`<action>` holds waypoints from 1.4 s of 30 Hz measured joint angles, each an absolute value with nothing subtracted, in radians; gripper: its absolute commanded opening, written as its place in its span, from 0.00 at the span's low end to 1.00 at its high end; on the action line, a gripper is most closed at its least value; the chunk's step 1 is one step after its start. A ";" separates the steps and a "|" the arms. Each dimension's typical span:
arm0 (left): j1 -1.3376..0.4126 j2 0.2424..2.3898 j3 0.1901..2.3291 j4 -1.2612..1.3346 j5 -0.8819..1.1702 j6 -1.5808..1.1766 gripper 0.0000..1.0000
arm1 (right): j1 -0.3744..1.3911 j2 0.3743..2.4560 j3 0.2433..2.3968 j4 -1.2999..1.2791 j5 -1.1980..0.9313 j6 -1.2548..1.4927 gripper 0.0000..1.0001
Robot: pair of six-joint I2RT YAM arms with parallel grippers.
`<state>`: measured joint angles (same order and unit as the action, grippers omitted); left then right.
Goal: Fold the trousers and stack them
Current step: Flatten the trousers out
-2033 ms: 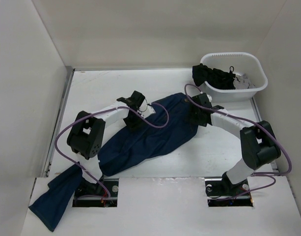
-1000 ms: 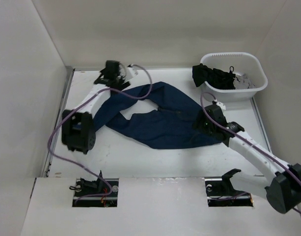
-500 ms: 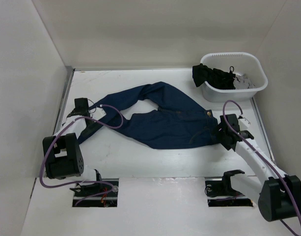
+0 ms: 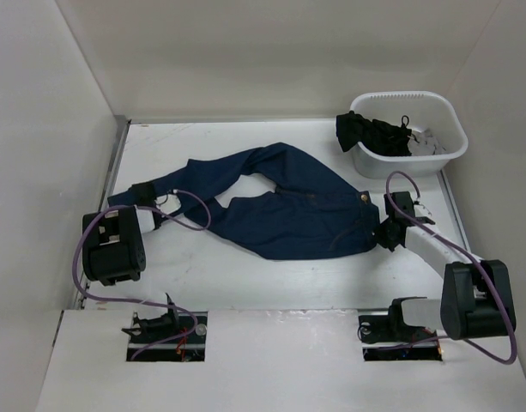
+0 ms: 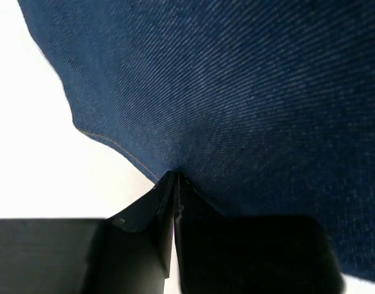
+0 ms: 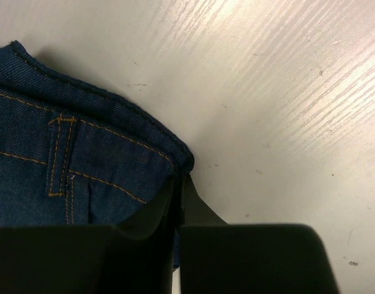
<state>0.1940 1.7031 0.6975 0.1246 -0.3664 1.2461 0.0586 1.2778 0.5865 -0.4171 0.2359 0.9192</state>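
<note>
– Trousers (image 4: 288,215): where had they got to?
– Flat on the table (image 4: 263,279), across the middle of the frame, with the waist at the right and the legs running left. Two seconds before, one leg hung off the near edge at the lower left. By now the whole pair lay on the white top.
– And the arms, against half a second earlier?
– Both elbows had drawn away from the near edge. The left gripper (image 4: 142,192) sat at centre left, with the leg end pulled straighter than before. The right gripper (image 4: 389,233) had scarcely shifted from the waistband corner.
– What of the fingers?
– Both pairs were clenched on cloth. In the left wrist view, the black fingers (image 5: 138,245) pinched the denim just inside a stitched hem. In the right wrist view, the other fingers (image 6: 144,251) nipped the waistband corner beside a belt loop.
– Was anything in the way?
– The left arm's purple cable (image 4: 190,208) looped over the leg.
– And farther off?
– A white basket (image 4: 400,163) stood at the upper right, apart from the waist. It held black garments (image 4: 387,137) with white bits, one of them draped over its left rim.
</note>
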 measured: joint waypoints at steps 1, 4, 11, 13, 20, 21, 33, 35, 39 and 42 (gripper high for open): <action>0.197 1.694 0.685 0.143 -0.360 1.247 0.00 | 0.058 1.277 0.587 -0.415 0.234 0.917 0.00; 0.209 1.642 0.677 0.140 -0.342 1.250 0.00 | 0.054 1.272 0.587 -0.413 0.229 0.894 0.00; 0.128 1.598 1.183 0.100 -0.334 1.215 0.00 | 0.054 1.211 0.587 -0.418 0.228 0.846 0.00; 0.044 1.636 1.386 0.128 -0.331 1.200 0.02 | 0.054 1.198 0.587 -0.419 0.227 0.837 0.00; -0.158 1.617 1.415 -0.125 -0.184 1.145 1.00 | 0.074 1.166 0.586 -0.418 0.225 0.817 0.18; -0.152 1.603 1.361 -0.187 -0.154 1.127 1.00 | 0.081 1.162 0.584 -0.418 0.224 0.816 0.18; 0.021 1.491 0.932 -0.486 0.044 1.054 1.00 | 0.107 1.153 0.559 -0.415 0.225 0.799 0.18; -0.004 1.485 0.895 -0.426 0.042 1.055 1.00 | 0.107 1.147 0.559 -0.414 0.225 0.795 0.18; -0.027 1.544 0.835 -0.270 0.000 1.055 1.00 | 0.106 1.118 0.558 -0.414 0.225 0.789 0.18; -0.027 1.604 0.837 -0.135 -0.057 1.058 0.76 | 0.106 1.111 0.558 -0.413 0.225 0.790 0.18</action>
